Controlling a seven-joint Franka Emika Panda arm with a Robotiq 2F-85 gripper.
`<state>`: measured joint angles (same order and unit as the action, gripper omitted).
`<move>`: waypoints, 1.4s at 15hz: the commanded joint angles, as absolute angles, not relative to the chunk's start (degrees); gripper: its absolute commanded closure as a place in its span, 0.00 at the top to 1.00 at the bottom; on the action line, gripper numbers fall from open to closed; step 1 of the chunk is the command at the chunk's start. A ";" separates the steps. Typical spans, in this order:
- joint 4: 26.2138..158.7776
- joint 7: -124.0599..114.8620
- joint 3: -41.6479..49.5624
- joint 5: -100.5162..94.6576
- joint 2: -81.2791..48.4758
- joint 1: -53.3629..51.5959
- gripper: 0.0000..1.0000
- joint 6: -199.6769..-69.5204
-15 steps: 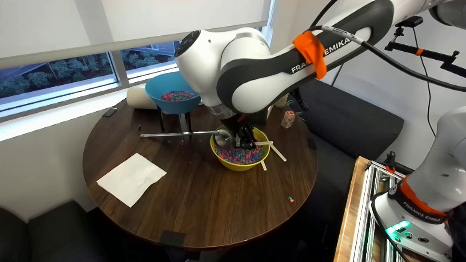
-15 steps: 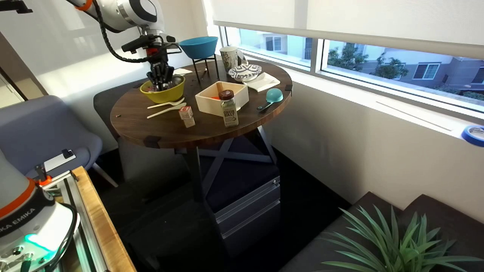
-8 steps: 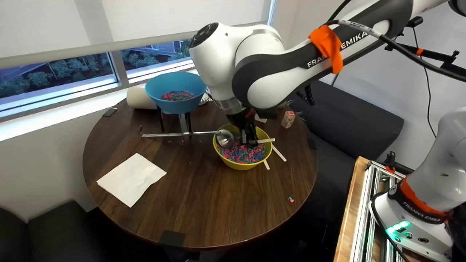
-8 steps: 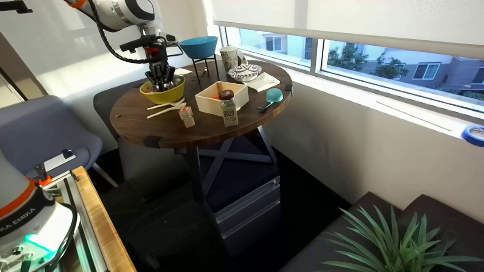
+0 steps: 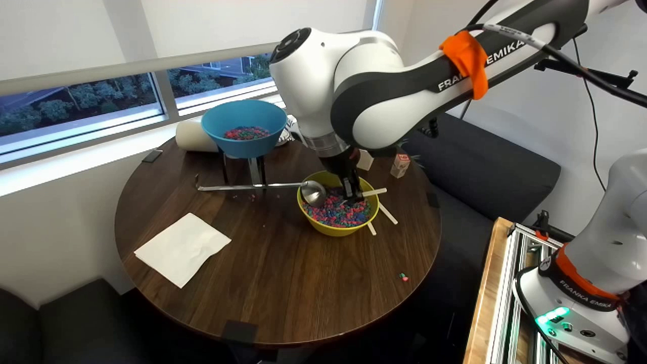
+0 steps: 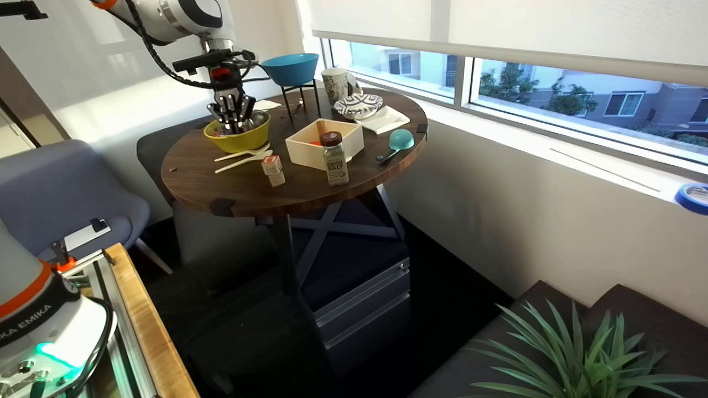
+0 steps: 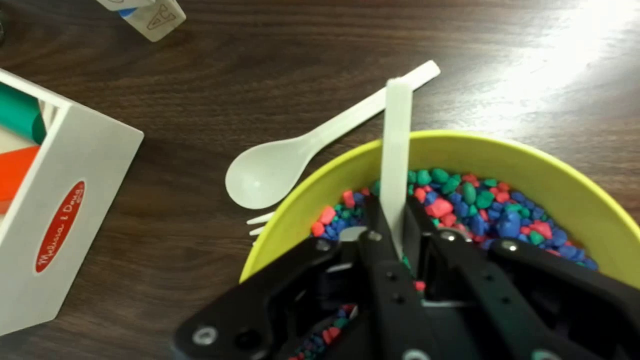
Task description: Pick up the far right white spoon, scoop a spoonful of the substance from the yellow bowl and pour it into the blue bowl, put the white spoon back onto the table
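Tool (image 7: 394,212) clamped on spoon (image 7: 396,140) by the handle, free end sticking out over the rim of yellow bowl (image 7: 505,160); scoop end hard to make out.

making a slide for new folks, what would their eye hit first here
Probably the big white robot arm, arched over the round table. Next, on that table, the yellow bowl of multicoloured pieces, where the gripper holds a white handle. Then the blue bowl, raised on a dark stand, with similar pieces inside.
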<state>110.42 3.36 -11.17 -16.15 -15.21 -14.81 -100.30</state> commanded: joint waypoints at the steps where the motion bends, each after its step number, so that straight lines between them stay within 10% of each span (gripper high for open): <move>1: 113.62 7.32 -11.67 -14.69 -13.10 -13.55 0.03 -102.53; 21: 116.59 21.49 -11.45 -1.06 -7.82 -9.56 0.03 -104.63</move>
<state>114.36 19.63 -11.27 -4.22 -9.73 -10.46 -102.41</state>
